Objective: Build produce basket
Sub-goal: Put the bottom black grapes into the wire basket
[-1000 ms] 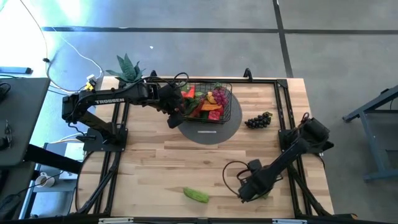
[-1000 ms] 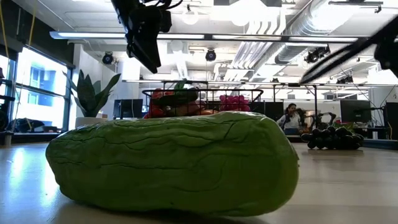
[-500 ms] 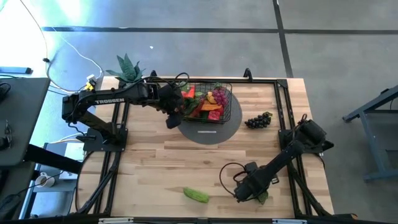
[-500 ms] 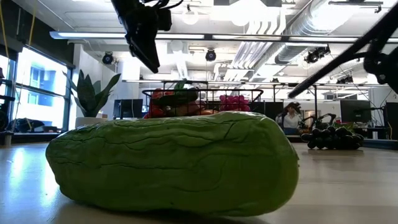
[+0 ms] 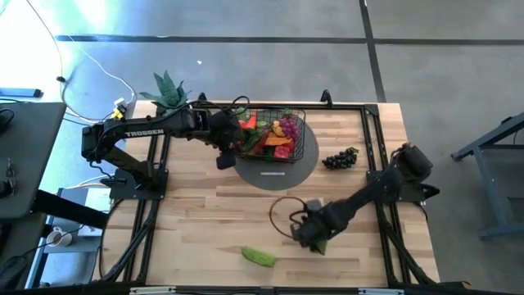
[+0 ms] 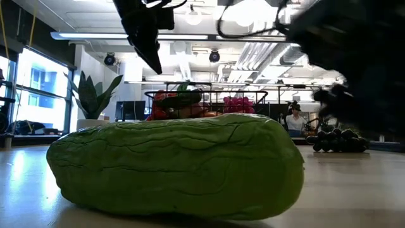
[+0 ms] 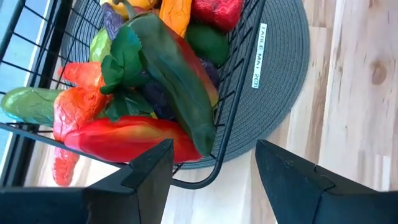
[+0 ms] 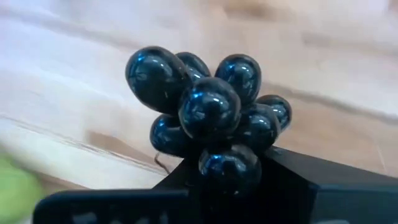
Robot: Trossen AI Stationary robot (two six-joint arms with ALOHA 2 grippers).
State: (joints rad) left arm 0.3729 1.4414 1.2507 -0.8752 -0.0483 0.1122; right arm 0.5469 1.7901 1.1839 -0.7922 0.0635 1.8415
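R pincer (image 5: 309, 238) has clenched on a dark grape cluster (image 8: 208, 118) and swung toward frame centre.
Means one more item heading to basket (image 5: 274, 135), upper centre on bench (image 5: 196, 213); L pincer (image 5: 225, 156) waits released beside it; cucumber (image 5: 259, 256) lies bottom centre.

You get four cams. High view looks straight down on the whole desk (image 5: 205, 213) w/ both arms. Low view sits at desk level, right up against the green cucumber (image 6: 177, 164), facing the room. Both share the basket (image 5: 274, 135). Wrist cams: left close over basket, right tight on dark grapes (image 8: 208, 115).
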